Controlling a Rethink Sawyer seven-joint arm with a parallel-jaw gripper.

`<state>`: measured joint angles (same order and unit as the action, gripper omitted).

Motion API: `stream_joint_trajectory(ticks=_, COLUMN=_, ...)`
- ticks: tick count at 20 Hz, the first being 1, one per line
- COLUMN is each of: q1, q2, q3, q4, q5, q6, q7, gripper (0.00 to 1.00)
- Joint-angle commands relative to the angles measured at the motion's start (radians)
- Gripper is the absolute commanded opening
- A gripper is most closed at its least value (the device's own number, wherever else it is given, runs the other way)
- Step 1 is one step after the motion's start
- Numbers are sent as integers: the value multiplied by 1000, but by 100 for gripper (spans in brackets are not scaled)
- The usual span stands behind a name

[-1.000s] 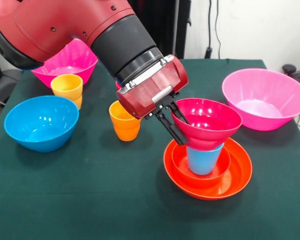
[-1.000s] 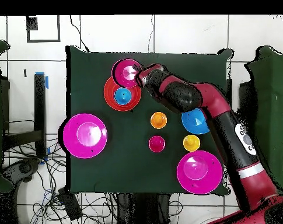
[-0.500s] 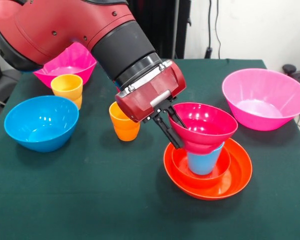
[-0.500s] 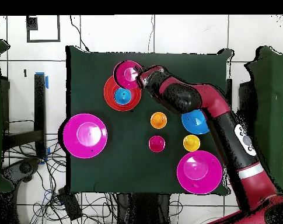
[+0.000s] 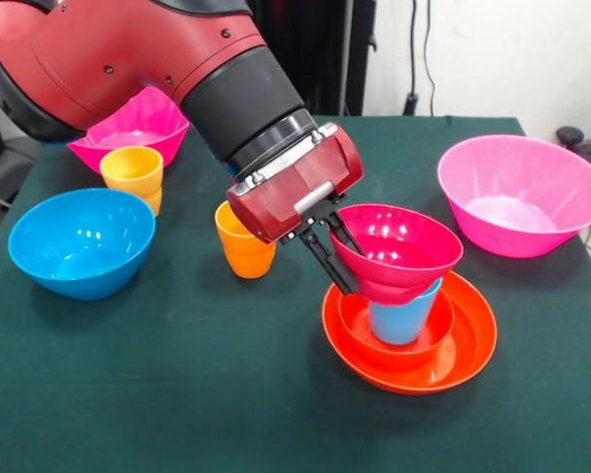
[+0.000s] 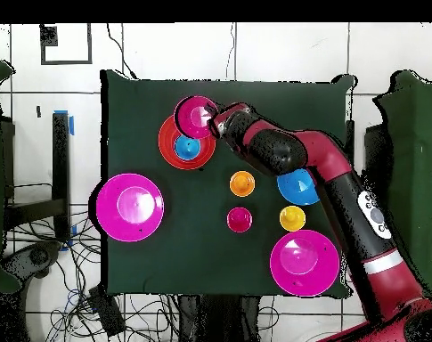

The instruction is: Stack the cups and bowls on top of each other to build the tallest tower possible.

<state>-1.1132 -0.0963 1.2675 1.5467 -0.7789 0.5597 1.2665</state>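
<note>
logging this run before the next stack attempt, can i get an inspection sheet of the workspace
surface: dark green table, flat cloth top.
job's things: crimson bowl held tilted over the blue cup, which stands in a small orange bowl inside the wide orange bowl. Loose: blue bowl, orange cup, yellow cup, two pink bowls, and a red cup seen only from overhead.
clutter: nothing seen.
claw: claw shut on the crimson bowl's rim.
cables: tangled cables on the floor beside the table.
surroundings: white tiled floor.
</note>
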Motion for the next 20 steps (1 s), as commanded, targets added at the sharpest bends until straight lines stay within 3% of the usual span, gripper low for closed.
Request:
stream_joint_trajectory(ticks=1, q1=28, q2=-31, q3=-138, q4=31, q5=-53, q6=70, q7=-194, gripper=0)
stream_joint_trajectory(ticks=20, q1=78, q2=-115, q3=-188, q4=86, q5=-14, q6=40, q7=-30, gripper=0)
